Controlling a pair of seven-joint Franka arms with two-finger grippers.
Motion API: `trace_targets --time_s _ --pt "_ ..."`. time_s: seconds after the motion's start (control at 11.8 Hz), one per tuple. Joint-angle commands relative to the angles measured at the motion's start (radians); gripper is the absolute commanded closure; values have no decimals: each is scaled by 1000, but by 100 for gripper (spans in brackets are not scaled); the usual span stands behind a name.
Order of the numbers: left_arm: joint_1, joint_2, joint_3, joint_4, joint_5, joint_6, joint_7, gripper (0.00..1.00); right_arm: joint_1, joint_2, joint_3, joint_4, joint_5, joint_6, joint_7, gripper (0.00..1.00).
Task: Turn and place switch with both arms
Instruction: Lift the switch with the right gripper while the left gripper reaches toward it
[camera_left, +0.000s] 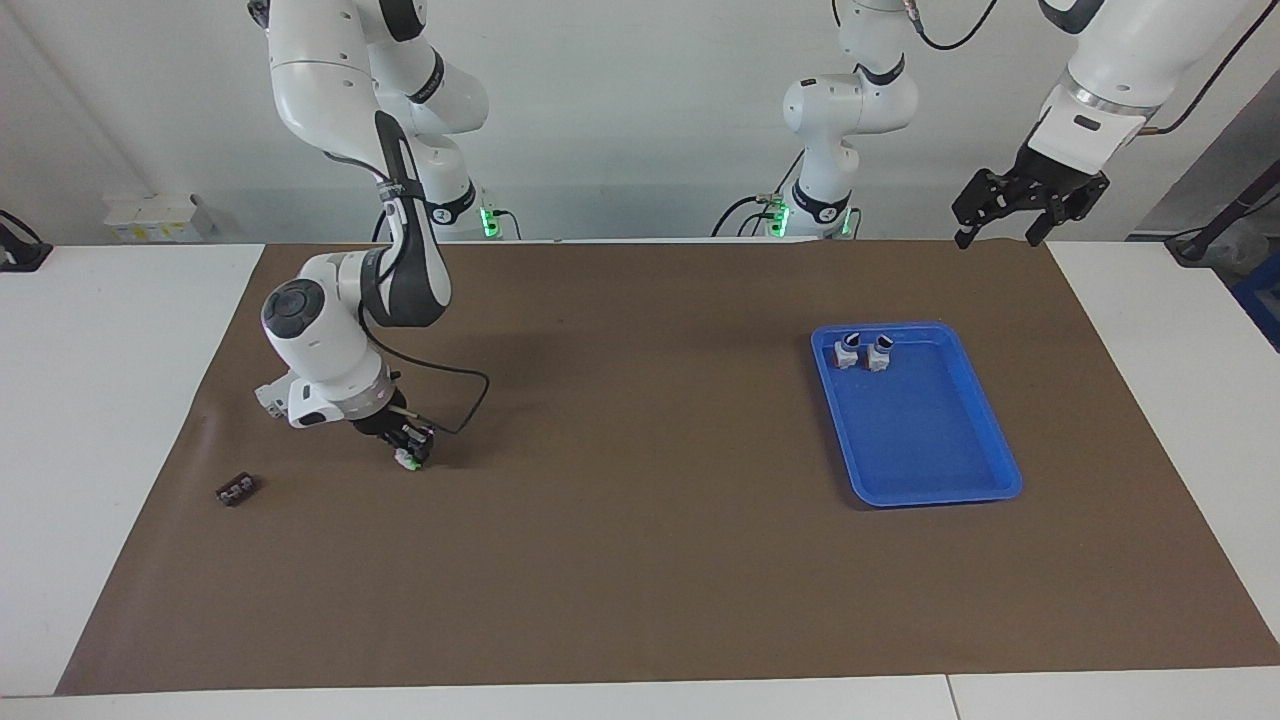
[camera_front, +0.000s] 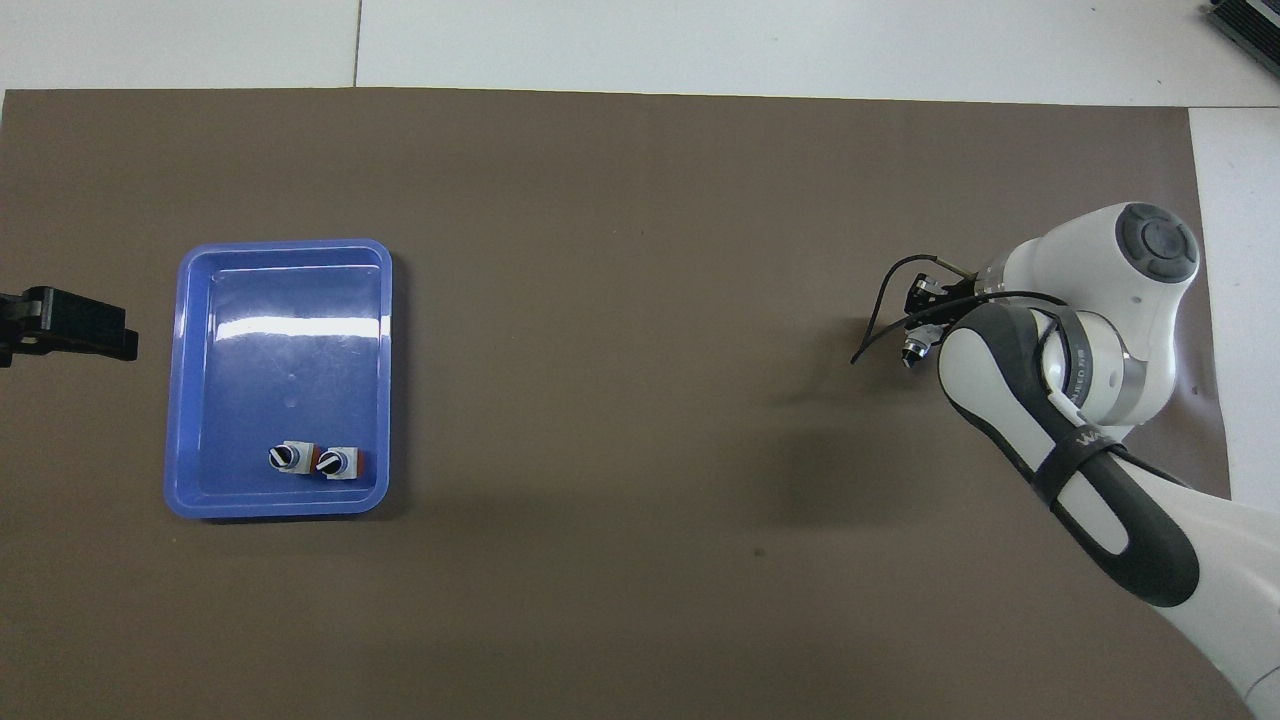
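Right gripper (camera_left: 410, 447) low over the brown mat (camera_left: 640, 560) at the right arm's end of the table, fingers clamped on the switch (camera_left: 405, 461). Green base of the switch showing just under the fingertips, at or barely above the mat; contact with the mat not clear. From overhead, only the black-and-silver knob (camera_front: 912, 352) peeking out beside the arm's wrist, the rest hidden under it. Thin black cable (camera_left: 462, 400) looping out from the wrist toward the middle of the table. Right arm (camera_left: 320, 340) bent down steeply from its base, forearm and wrist hanging over the gripper.

Near the gripper, closer to the mat's edge at that same end, a small dark part (camera_left: 236, 489) lying flat, apart from the switch.

Well apart, toward the left arm's end, a blue tray (camera_left: 960, 470) on the mat. Inside it, in the corner nearest the robots, two red-based switches (camera_left: 860, 352) side by side, just beside each other, knobs up. Rest of the tray floor bare.

Left gripper (camera_left: 990, 235) raised high over the mat at the left arm's end of the table, fingers spread wide, nothing between them. Left arm (camera_left: 1100, 90) waiting there, clear of the tray.
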Motion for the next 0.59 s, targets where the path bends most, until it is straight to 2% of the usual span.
trace_targets --time_s 0.0,0.17,0.34,0.51 --pt "-31 -29 0 -37 -7 36 -19 1 13 -62 50 78 119 -137 384 100" --pt "-78 -43 -3 -63 -7 50 -6 2 39 -120 96 95 165 -217 613 100" --pt "-85 -45 -8 -76 -14 116 -1 9 63 -166 143 144 299 -276 900 100" --pt "-88 -45 -8 -79 -144 136 75 15 114 -205 163 214 311 -295 1117 100"
